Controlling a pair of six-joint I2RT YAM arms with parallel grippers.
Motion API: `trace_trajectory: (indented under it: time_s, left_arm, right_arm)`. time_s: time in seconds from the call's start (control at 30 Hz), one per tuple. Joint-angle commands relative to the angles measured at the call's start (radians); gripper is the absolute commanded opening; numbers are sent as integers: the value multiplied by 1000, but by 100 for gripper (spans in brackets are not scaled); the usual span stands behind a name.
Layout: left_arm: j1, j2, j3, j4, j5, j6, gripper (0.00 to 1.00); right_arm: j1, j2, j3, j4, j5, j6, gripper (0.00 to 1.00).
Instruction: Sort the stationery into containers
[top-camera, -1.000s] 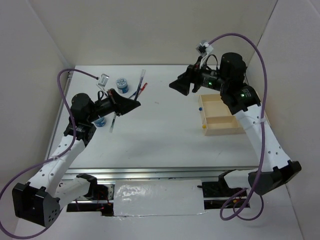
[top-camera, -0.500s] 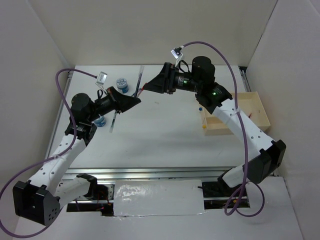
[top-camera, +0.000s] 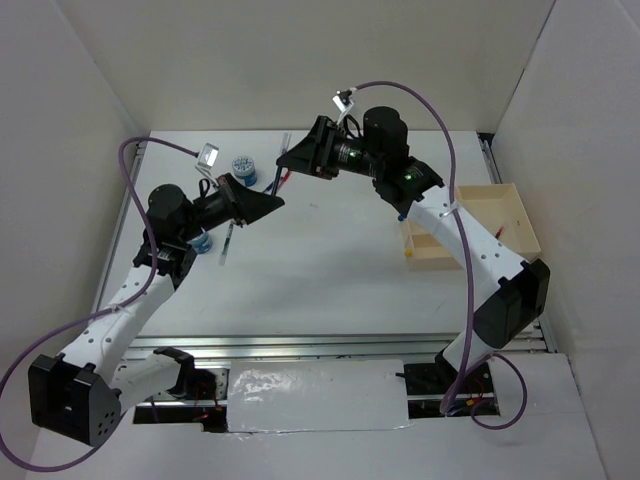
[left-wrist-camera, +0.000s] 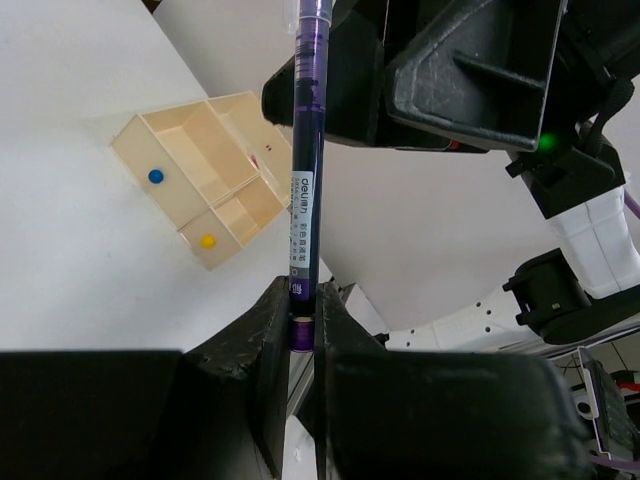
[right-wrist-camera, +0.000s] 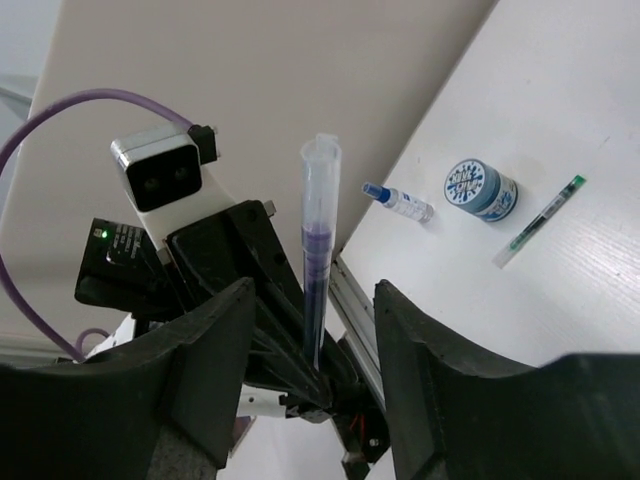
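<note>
My left gripper (left-wrist-camera: 303, 290) is shut on the lower end of a purple pen (left-wrist-camera: 306, 150) and holds it up in the air. In the top view the left gripper (top-camera: 258, 206) faces my right gripper (top-camera: 292, 160), which is close beside it. My right gripper (right-wrist-camera: 312, 300) is open, its fingers on either side of the same purple pen (right-wrist-camera: 319, 250) without touching it. The beige tray (top-camera: 500, 215) sits at the right and also shows in the left wrist view (left-wrist-camera: 235, 215). One patterned roll (top-camera: 243, 168) lies at the back left, another (top-camera: 201, 243) by the left arm.
Loose pens (top-camera: 283, 166) lie at the back left, and one (top-camera: 227, 243) lies under the left arm. The right wrist view shows a roll (right-wrist-camera: 480, 190), a green pen (right-wrist-camera: 541, 220) and a small blue-capped tube (right-wrist-camera: 399, 203). The tray has a blue knob (left-wrist-camera: 155, 176) and a yellow knob on its outside.
My right arm has swung left from above the tray to the pen held by my left gripper. The left arm has barely moved.
</note>
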Motion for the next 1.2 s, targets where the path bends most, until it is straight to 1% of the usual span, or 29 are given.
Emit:
trace_trajectory:
  time_s: [0.0,0.03,0.1,0.13,0.2,0.23,0.27,0.3,0.47,0.5,0.53,0.57,0.6,0.63,0.67,0.7,0.73,0.77,0.8,0.83,0.9,0.93,0.97,1.0,1.03,1.07,1.1,1.13,1.17]
  left_arm:
    - [-8,10,38,37,-2,2,0]
    - [-9,12,41,33,-3,4,0]
    - [-9,15,42,34,3,4,0]
    - [-8,16,39,33,1,5,0]
    - [-8,18,44,26,1,10,0]
    - [-9,18,42,25,1,13,0]
    - [-9,18,44,20,3,14,0]
    - [-8,20,48,17,4,19,0]
    - [-8,20,51,7,8,30,0]
    - [-8,18,51,3,8,33,4]
    - [-8,18,51,-6,6,34,33]
    - [-8,15,58,-24,-2,36,54]
    - [-8,15,65,-88,-20,48,71]
    - [-8,16,73,-124,-28,62,99]
    - [-9,23,91,-156,-32,80,99]
    - [-9,24,100,-185,-34,129,99]
    - [-8,26,110,-251,-43,157,99]
    - [-5,29,133,-282,-48,225,99]
    - [1,29,149,-346,-54,269,99]
    - [3,36,195,-384,-77,369,99]
    - [9,58,258,-499,-110,464,99]
    - [12,87,322,-609,-126,517,99]
    - [17,107,353,-662,-127,604,99]
    - [23,122,386,-708,-127,641,99]
    - [26,162,439,-795,-134,712,99]
    - [34,182,465,-832,-150,737,99]
    - [35,197,487,-861,-167,755,99]
    - [41,222,507,-889,-202,771,99]
    - [44,230,504,-885,-216,771,99]
  right_arm:
    - [14,23,70,74,28,2,56]
    - [17,28,75,74,31,-2,49]
    - [14,38,84,74,33,-13,42]
    - [14,40,90,71,39,-13,33]
    - [15,40,88,72,40,-25,24]
    - [12,40,87,69,43,-27,15]
    - [9,35,84,68,45,-33,9]
    - [6,34,81,66,48,-35,1]
    - [-31,15,61,63,51,-58,0]
    - [-37,9,58,63,50,-59,0]
    - [-52,3,50,63,44,-65,0]
    - [-63,-9,46,63,36,-73,0]
    - [-75,-15,41,60,28,-79,0]
    - [-87,-24,41,55,22,-93,0]
    - [-118,-34,42,39,10,-123,0]
    - [-133,-55,45,23,2,-151,0]
    - [-150,-67,55,2,-4,-188,0]
    - [-187,-81,61,-61,2,-273,0]
    - [-210,-118,64,-95,1,-316,0]
    - [-259,-133,65,-178,-10,-429,0]
    - [-310,-179,91,-298,8,-571,0]
    - [-339,-189,101,-430,17,-722,0]
    - [-394,-192,145,-511,67,-805,0]
    - [-423,-181,168,-593,110,-878,0]
    - [-458,-170,191,-738,134,-992,0]
    - [-523,-154,250,-812,172,-1059,0]
    - [-555,-131,257,-866,213,-1105,0]
    - [-583,-120,262,-950,250,-1206,0]
    - [-618,-110,244,-972,295,-1249,0]
